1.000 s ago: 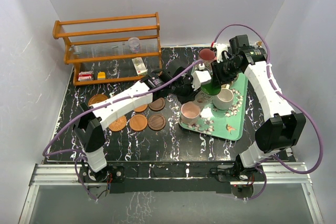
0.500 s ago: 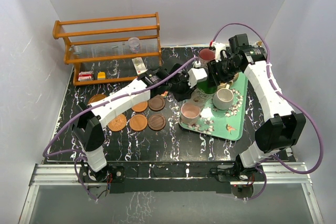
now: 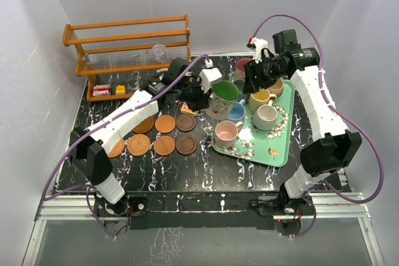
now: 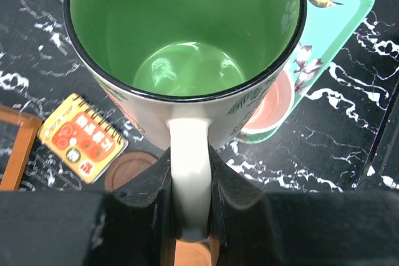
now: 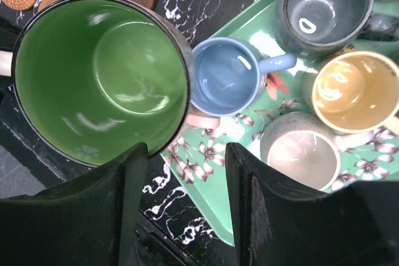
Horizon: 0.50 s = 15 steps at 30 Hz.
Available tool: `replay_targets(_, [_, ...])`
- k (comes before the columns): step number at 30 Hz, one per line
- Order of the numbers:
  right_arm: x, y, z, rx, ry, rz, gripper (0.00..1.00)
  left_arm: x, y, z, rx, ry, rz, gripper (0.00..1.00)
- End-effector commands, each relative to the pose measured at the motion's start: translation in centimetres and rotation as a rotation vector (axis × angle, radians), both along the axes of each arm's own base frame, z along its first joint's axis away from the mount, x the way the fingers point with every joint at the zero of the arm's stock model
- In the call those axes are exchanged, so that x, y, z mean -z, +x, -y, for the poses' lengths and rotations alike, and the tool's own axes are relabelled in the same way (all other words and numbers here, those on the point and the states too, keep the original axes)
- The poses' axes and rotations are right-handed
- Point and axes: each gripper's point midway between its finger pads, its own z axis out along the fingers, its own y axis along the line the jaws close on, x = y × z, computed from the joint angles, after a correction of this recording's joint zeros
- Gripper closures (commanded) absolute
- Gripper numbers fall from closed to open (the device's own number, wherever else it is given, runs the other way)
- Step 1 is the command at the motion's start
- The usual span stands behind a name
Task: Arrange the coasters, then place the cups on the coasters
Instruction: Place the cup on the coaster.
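Left gripper (image 4: 189, 207): clamped on the handle of the green mug (image 4: 187, 42), held aloft just left of the floral tray (image 3: 283, 147); right gripper (image 5: 184, 204) parted, empty, above tray; wooden coasters (image 3: 164, 145) in two rows left of tray, all cupless, other mugs on tray.

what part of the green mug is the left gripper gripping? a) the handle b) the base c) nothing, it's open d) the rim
a: the left wrist view shows the left gripper closed on the green mug by its off-white handle, one finger on each side.
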Motion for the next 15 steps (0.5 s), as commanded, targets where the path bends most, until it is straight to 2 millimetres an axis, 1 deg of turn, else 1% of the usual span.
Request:
replay_targets(1, [-3.5, 1.0, 0.4, 0.001, 0.007, 0.117, 0.49, -9.2, 1.1, -3.0, -0.017, -0.190, 0.204, 1.00])
replay_targets(4, [-3.9, 1.3, 0.6, -0.009, 0.018, 0.139, 0.49, -9.5, 1.5, -6.0, -0.055, -0.195, 0.210, 1.00])
replay_targets(7, [-3.6, 1.3, 0.6, -0.025, 0.033, 0.145, 0.49, -9.0, 1.7, -8.7, -0.093, -0.190, 0.199, 1.00])
replay_targets(15, [-1.4, 1.3, 1.2, -0.039, 0.060, 0.127, 0.50, -8.2, 1.4, -15.3, -0.205, -0.167, 0.246, 1.00])
